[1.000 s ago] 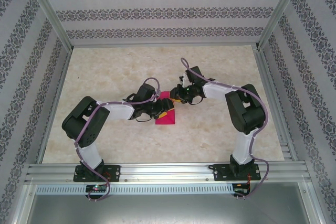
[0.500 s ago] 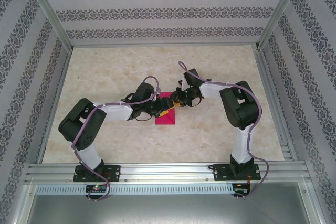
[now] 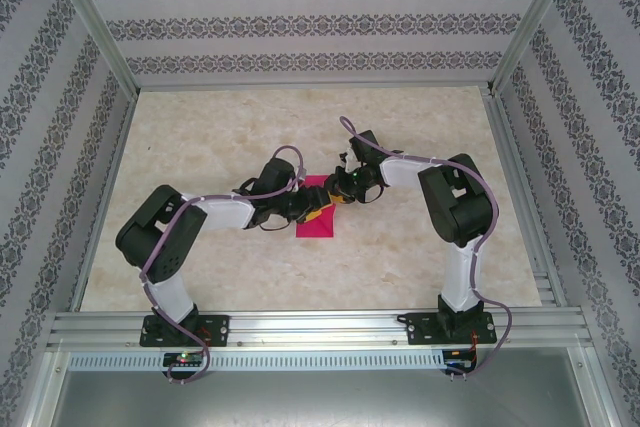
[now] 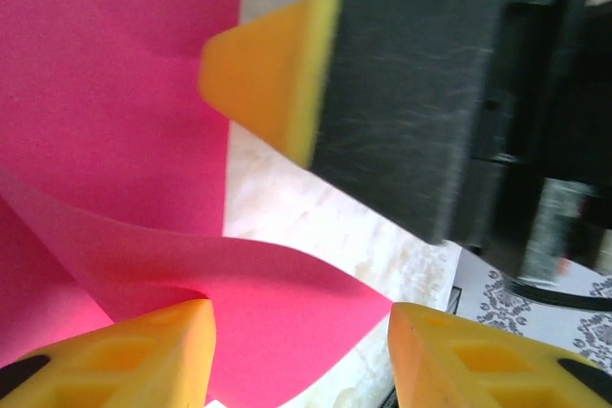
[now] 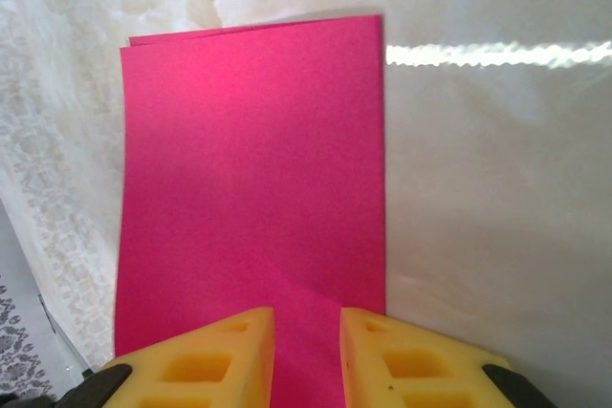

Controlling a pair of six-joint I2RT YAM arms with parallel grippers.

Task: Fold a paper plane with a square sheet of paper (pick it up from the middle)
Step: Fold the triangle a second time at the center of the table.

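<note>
The square sheet of paper (image 3: pixel 314 229) is bright magenta and lies folded in half, as a rectangle, at the table's middle. In the left wrist view one corner of the paper (image 4: pixel 115 93) curls up off the table and reaches between the yellow fingers of my left gripper (image 4: pixel 301 317), which stands open; its left fingertip (image 4: pixel 163 346) touches the flap. My right gripper (image 5: pixel 306 317) has its tips down at the paper's right edge, toward its far half, a narrow gap between them. From above, the left gripper (image 3: pixel 318 213) and right gripper (image 3: pixel 338 194) meet over the sheet.
The marble-patterned table top (image 3: pixel 200 137) spreads wide around the paper. Aluminium frame posts and patterned walls (image 3: pixel 320 22) enclose it. The right gripper's finger (image 4: pixel 268 74) hangs close above the left gripper's jaws.
My left gripper's jaws have narrowed around the lifted corner. The right arm has lowered slightly and settled over the paper's far end.
</note>
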